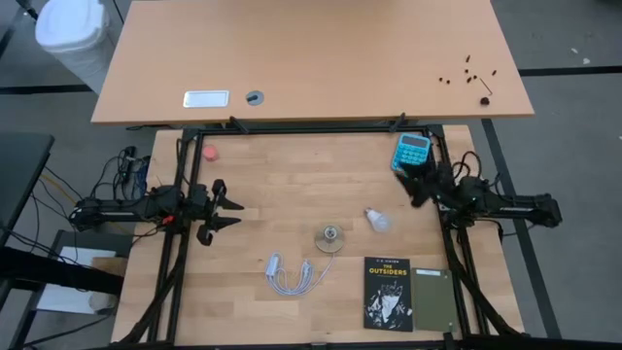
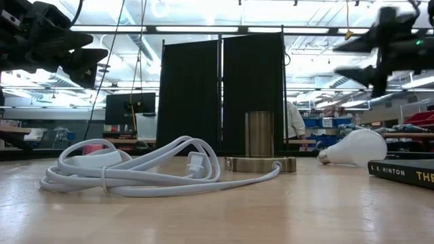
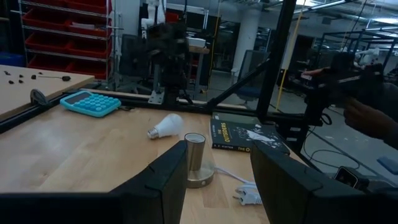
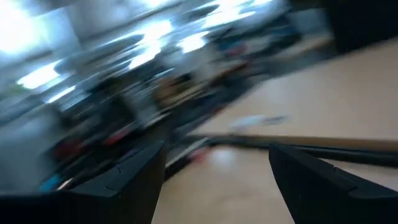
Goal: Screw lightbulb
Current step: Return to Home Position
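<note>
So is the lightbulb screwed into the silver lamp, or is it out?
Out. The lightbulb lies on its side on the table, apart from the silver lamp, whose upright socket has nothing in it.

**A:** Ceiling strip lights (image 2: 169, 28) are blazing across the low view and washing the rafters out white.

**B:** The lightbulb (image 2: 359, 148) is catching a soft sheen, and the tabletop (image 2: 217, 217) nearest the lens is going soft.

**A:** From overhead the light is falling evenly, throwing only faint shadows under the arms.

**B:** The right wrist view is smearing badly. The right gripper (image 4: 216, 149) is showing as dark blurs against streaked lamps.

**A:** The left wrist view is coming through crisp, with the left gripper (image 3: 219, 149) sitting in shade.
</note>
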Tool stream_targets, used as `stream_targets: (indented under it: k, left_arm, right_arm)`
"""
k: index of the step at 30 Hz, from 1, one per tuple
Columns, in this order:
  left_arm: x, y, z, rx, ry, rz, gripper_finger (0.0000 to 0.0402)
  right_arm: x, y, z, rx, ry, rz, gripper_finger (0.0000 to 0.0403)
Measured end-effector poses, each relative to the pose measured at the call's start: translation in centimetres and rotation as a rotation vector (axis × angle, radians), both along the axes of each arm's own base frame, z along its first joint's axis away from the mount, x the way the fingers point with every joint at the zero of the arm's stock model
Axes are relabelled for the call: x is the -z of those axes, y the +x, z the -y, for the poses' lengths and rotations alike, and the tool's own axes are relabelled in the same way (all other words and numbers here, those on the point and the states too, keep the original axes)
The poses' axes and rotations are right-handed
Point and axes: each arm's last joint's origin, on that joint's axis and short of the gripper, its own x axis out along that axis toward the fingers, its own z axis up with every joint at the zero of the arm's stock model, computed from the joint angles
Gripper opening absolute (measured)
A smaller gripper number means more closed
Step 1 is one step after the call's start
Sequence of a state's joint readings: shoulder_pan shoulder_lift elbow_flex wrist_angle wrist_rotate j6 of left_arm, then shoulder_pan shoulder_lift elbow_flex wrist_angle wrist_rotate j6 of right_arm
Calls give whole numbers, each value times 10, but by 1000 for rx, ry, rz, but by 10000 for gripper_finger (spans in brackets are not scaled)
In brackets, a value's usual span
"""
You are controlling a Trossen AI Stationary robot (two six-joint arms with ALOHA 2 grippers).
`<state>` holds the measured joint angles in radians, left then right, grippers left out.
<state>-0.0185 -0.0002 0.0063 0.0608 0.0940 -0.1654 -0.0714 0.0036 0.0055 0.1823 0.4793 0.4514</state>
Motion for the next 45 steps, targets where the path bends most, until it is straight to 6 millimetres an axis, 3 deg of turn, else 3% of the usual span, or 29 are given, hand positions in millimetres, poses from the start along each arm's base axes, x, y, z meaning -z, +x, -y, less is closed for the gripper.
stream_targets:
  k: [6,13,24,45]
  left_arm:
    - [0,0,0,0,0,0,178]
    - [0,0,0,0,0,0,178]
    - [0,0,0,0,0,0,178]
    - [0,0,0,0,0,0,178]
  right_arm:
    - [-8,3,-18,-485,-364,4,293]
    - [-4,2,-27,-720,-695,-38,294]
    - [3,4,-27,-784,-538,-81,296]
    - [3,4,-27,-781,-535,-82,294]
